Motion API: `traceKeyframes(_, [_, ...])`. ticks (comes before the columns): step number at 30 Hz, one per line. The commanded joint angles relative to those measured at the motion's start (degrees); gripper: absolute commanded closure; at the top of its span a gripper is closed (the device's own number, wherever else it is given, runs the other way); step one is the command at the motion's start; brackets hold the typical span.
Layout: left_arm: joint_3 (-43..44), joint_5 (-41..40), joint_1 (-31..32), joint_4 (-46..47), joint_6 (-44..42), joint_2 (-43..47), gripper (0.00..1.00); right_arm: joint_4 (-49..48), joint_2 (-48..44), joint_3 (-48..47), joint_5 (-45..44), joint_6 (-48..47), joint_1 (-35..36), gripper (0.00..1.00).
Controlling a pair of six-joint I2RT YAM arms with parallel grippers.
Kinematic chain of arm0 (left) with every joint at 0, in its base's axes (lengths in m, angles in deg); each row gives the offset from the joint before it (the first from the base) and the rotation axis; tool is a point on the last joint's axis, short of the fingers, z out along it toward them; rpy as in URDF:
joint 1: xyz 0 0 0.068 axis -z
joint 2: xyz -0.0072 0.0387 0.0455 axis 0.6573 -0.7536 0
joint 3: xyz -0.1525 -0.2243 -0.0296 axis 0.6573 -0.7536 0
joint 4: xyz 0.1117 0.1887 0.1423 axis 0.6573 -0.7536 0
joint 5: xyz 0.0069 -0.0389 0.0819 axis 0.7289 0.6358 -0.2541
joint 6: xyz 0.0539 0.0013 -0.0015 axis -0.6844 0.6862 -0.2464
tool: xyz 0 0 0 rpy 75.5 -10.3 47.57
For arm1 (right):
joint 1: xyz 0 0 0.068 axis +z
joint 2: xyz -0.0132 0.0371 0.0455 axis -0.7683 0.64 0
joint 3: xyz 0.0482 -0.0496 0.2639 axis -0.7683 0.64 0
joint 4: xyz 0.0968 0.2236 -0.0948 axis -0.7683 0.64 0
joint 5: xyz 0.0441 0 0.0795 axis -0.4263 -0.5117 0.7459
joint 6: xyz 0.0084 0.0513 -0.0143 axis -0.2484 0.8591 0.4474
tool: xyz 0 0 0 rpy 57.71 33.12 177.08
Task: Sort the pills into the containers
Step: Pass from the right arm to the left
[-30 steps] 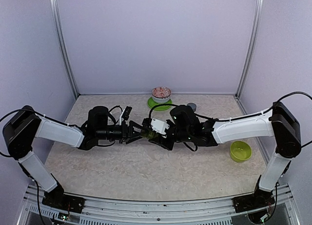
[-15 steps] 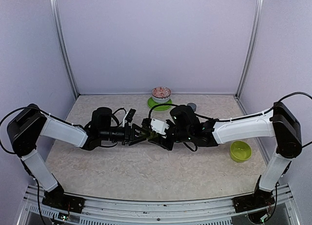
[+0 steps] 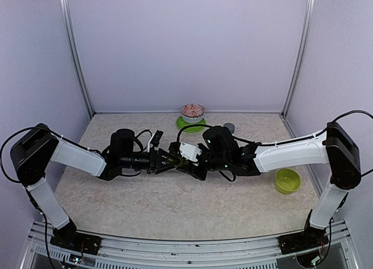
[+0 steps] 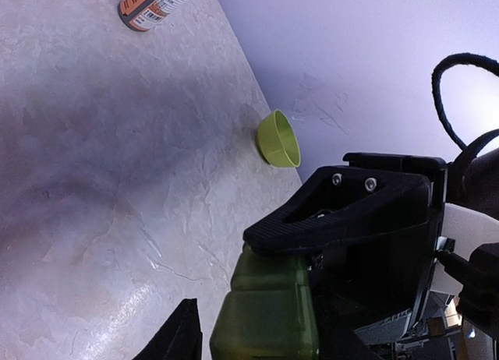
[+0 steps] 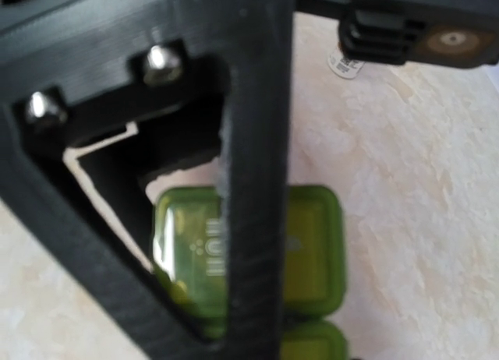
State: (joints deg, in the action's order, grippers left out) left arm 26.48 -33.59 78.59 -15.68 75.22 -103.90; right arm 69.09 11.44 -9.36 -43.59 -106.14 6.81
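Observation:
The containers (image 3: 176, 156), a dark green strip of joined lidded compartments, hang above mid-table between my two arms. My right gripper (image 3: 185, 158) is shut on the strip. One ribbed finger (image 5: 253, 220) crosses a compartment lid (image 5: 312, 243), and it shows again as a black finger (image 4: 343, 212) across the strip's far end (image 4: 269, 313). My left gripper (image 3: 165, 159) straddles the near end, open. Bare table shows between its visible finger (image 4: 178, 338) and the strip's side, and its other finger is hidden. The pills are out of view.
A patterned bowl (image 3: 192, 113) on a green plate (image 3: 182, 124) stands at the back, with a grey cap (image 3: 229, 127) beside it. A lime-green bowl (image 3: 287, 180) (image 4: 278, 139) sits at the right. An orange-labelled bottle (image 4: 152, 0) stands on the table.
My left arm has slid right toward the strip and its jaws have narrowed around the strip's end. The right arm and the strip have stayed put.

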Motion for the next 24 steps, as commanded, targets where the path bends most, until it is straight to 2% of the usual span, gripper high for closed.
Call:
traceKeyframes(1, [1.01,0.41,0.32,2.13,0.22,-1.02,0.59,-0.67,-1.15,0.43,0.00,-0.51,0.99,0.67])
traceKeyframes(3, [1.02,0.61,0.36,2.49,0.44,-1.34,0.64,-0.58,-1.08,0.46,0.06,-0.51,1.11,0.67])
traceKeyframes(6, [0.93,0.80,0.39,2.78,0.69,-1.66,0.66,-0.56,-1.06,0.47,-0.22,-0.51,1.18,0.67])
traceKeyframes(10, [0.84,0.88,0.48,2.86,0.79,-1.97,0.73,-0.41,-0.98,0.40,-0.57,-0.51,1.17,0.67])
traceKeyframes(14, [0.60,1.00,0.57,3.52,1.29,-2.11,0.78,-0.33,-0.98,0.31,-1.29,-0.51,1.26,0.61])
traceKeyframes(19, [0.19,1.29,0.47,4.36,1.76,-1.84,0.79,0.05,-1.26,0.42,-1.53,-0.44,1.26,0.44])
traceKeyframes(24, [-0.76,2.14,0.07,6.56,3.25,-1.67,0.79,-0.36,-3.56,1.87,-1.10,-0.50,1.26,0.16])
